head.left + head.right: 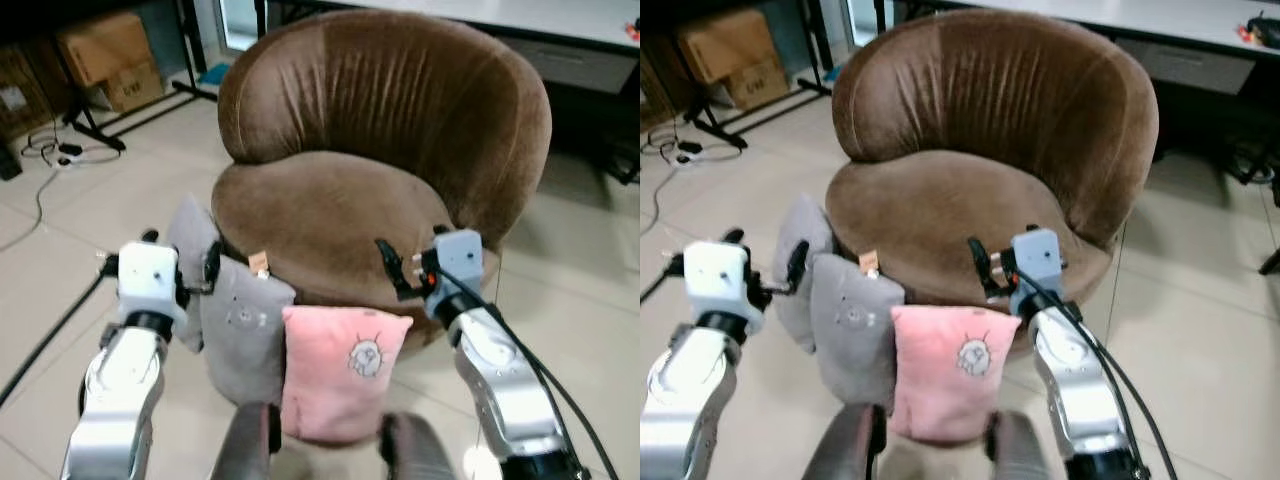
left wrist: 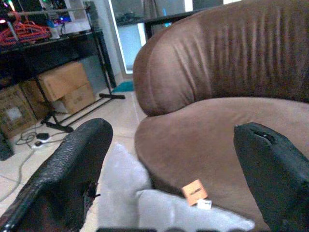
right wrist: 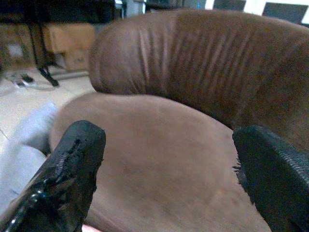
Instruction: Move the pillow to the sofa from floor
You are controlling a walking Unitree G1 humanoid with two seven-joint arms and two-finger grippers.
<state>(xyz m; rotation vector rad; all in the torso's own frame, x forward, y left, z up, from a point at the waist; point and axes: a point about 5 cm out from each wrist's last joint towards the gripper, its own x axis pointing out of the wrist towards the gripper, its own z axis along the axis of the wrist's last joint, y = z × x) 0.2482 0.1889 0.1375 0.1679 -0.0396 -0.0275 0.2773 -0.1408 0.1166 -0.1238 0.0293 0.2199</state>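
Left eye view, surroundings: a round brown sofa [image 1: 380, 160] with a plush, ribbed back stood on pale tiles; cardboard boxes [image 1: 105, 55] and a black stand [image 1: 85, 125] lay behind it to the left, with cables [image 1: 45, 150] on the floor.
Left eye view, pillows: a pink pillow [image 1: 340, 370] with a small cartoon face leaned upright on the floor against the sofa's front, touching a grey pillow [image 1: 240, 325]; another grey pillow [image 1: 190, 255] stood behind that.
Right eye view, grippers: the left gripper [image 1: 765, 265] hovered by the grey pillows; the right gripper [image 1: 980, 268] hung over the seat's front edge.
Left wrist view: fingers [image 2: 63, 179] spread wide, holding nothing, with grey fabric and an orange tag [image 2: 194, 192] between them.
Right wrist view: fingers [image 3: 67, 174] wide apart, empty, facing the velvety seat.
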